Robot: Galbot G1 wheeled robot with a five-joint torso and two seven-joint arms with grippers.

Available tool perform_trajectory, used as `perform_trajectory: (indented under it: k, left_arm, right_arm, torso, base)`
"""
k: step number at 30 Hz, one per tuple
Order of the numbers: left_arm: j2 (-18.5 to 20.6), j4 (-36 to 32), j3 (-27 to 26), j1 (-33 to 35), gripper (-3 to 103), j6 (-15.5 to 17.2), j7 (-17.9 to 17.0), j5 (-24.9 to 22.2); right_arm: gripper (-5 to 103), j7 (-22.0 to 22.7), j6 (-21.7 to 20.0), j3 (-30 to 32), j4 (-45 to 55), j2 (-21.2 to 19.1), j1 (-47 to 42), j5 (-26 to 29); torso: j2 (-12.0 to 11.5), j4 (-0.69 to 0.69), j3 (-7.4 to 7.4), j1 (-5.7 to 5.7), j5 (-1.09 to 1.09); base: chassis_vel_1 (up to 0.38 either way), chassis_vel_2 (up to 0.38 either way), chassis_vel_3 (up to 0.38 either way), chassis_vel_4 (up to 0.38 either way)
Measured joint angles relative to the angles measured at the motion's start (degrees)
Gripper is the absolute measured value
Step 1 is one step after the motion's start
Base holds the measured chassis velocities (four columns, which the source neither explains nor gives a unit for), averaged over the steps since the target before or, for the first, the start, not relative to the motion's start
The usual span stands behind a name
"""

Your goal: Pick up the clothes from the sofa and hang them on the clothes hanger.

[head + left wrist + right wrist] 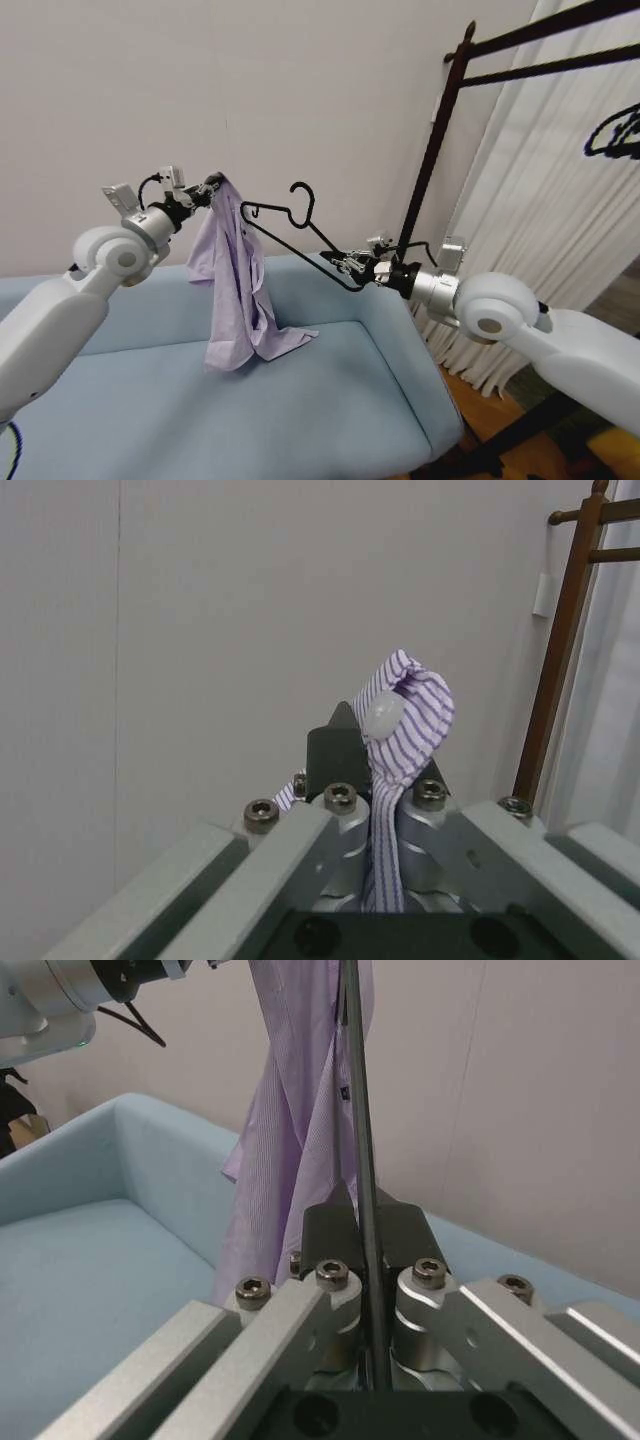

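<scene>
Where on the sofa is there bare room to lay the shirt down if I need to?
The sofa seat is bare right of the shirt, below the right gripper, and left of it, under the left arm. Crowded: the gap between the left gripper, holding the shirt, and the right gripper, holding the hanger.

We see a pale blue fabric sofa before us; the lower end of a lilac striped cotton shirt rests on its seat cushion, toward eleven o'clock.

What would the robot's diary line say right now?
left gripper: shut on shirt | right gripper: shut on hanger | shirt hanging over sofa
</scene>
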Motion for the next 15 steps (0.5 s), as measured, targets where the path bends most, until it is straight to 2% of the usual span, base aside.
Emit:
perform_trajectory:
  k: [8, 15]
  left_arm:
    - [0.9, -1.5, -0.9, 0.9, 0, 0.0, 0.0, -0.3]
    - [1.9, -3.9, -3.6, 3.7, 0, 0.1, -0.1, -0.8]
  right_arm:
    - [2, 0.1, 0.4, -1.5, -0.2, 1.2, 1.1, -0.4]
    - [2, 1.0, 0.5, -5.5, -0.6, 2.9, 5.2, -0.8]
  torso:
    - [0.0, 0.0, 0.0, 0.0, 0.0]
    - [0.0, 0.0, 0.0, -0.01, -0.01]
  base:
    - [0.0, 0.0, 0.0, 0.0]
    - [0.0, 0.0, 0.0, 0.0]
